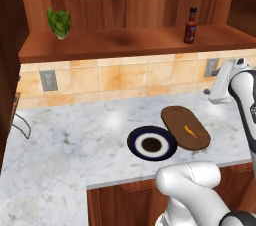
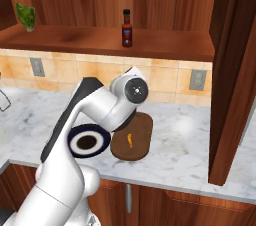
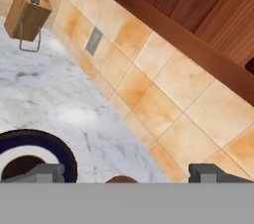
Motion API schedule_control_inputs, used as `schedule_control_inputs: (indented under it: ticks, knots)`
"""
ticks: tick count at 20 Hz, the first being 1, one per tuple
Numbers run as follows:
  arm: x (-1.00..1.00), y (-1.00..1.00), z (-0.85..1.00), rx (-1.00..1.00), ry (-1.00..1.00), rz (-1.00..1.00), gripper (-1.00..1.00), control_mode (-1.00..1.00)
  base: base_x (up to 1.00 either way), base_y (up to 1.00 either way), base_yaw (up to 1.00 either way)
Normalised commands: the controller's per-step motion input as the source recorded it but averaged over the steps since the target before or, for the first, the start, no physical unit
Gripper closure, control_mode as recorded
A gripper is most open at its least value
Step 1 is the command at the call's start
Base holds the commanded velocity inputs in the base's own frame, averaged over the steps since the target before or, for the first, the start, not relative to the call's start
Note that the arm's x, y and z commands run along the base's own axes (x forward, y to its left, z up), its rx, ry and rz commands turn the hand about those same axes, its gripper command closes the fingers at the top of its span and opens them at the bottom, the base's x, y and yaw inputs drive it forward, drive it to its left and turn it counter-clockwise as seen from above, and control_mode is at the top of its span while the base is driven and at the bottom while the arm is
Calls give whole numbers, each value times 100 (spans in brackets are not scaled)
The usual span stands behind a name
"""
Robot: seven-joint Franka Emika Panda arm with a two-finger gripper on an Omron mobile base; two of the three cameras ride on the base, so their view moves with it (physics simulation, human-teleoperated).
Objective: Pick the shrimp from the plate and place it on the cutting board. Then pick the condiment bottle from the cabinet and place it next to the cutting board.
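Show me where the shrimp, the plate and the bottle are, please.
shrimp (image 1: 190, 131): left base view, middle of its orange body, on the board.
plate (image 1: 134, 139): left base view, left part of the navy rim.
bottle (image 2: 127, 34): right base view, its dark label.

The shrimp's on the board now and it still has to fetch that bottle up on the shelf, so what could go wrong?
1. The bottle is slim and stands upright on the cabinet shelf; a nudge from the open end effector might topple it.
2. It belongs beside the board, but the plate touches one edge, so that side is crowded.
3. An arm swinging low could knock the shrimp.
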Motion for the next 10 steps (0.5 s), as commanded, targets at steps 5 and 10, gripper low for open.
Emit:
schedule_control_inputs:
  ticks: [5, 10]
  knots:
    - [0, 6, 18, 3, 0, 0, -100, -100, 0, 0, 0]
    - [0, 5, 3, 4, 0, 0, -100, -100, 0, 0, 0]
